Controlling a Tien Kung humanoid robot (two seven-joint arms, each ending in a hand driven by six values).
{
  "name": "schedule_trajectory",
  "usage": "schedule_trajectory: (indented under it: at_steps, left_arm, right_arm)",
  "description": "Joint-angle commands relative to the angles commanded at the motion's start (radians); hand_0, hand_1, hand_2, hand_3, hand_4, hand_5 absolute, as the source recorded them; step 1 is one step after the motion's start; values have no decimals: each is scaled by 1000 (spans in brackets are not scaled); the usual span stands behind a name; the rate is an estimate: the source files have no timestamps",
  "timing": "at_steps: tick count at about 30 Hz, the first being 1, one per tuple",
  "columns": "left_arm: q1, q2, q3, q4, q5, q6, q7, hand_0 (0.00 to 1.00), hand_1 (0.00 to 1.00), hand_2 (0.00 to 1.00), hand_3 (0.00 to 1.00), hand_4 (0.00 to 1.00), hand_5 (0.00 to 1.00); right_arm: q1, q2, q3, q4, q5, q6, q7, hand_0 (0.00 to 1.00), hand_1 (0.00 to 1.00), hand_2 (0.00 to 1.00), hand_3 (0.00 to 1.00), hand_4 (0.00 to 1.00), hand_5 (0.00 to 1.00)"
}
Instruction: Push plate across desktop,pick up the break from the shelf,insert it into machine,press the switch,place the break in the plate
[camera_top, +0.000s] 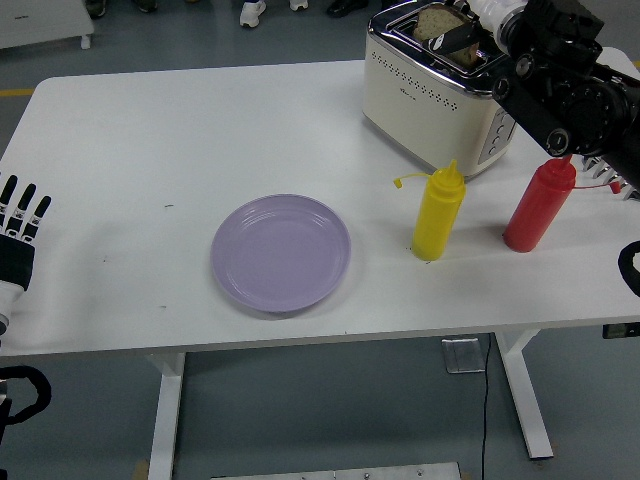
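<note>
A slice of brown bread (432, 22) sits low in the slot of the cream and chrome toaster (430, 95) at the back right of the table. My right hand (462, 30) reaches over the toaster's top from the right, with its dark fingers (452, 38) closed across the slice. My black right forearm (565, 85) covers the toaster's right end and its lever. The lilac plate (280, 252) lies empty near the table's front middle. At the left edge my left hand (20, 225) rests with its fingers straight and holds nothing.
A yellow squeeze bottle (438, 212) and a red squeeze bottle (540, 205) stand in front of the toaster. Part of a metal rack (625, 186) shows at the right edge behind my arm. People's shoes (252, 12) show on the floor beyond the table.
</note>
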Motion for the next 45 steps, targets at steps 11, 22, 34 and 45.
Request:
schedule_trajectory:
  at_steps: [11, 22, 34, 45]
  left_arm:
    - [-3, 1, -1, 1, 0, 0, -1, 813, 858, 919, 852, 642, 998]
    - [0, 0, -3, 1, -1, 0, -2, 813, 858, 919, 852, 643, 998]
    - [4, 1, -2, 1, -1, 0, -3, 814, 858, 919, 852, 643, 998]
    - [7, 4, 0, 1, 0, 0, -3, 813, 858, 919, 852, 643, 998]
  right_arm:
    - [12, 25, -50, -18, -52, -32, 14, 234, 358, 440, 523, 579, 198]
    - [6, 24, -73, -14, -81, -53, 17, 210, 334, 423, 506, 547, 178]
    - [2, -31, -27, 71, -107, -52, 17, 189, 322, 406, 496, 493, 149]
    - [42, -143, 87, 271, -215, -42, 14, 182, 316, 399, 493, 458, 135]
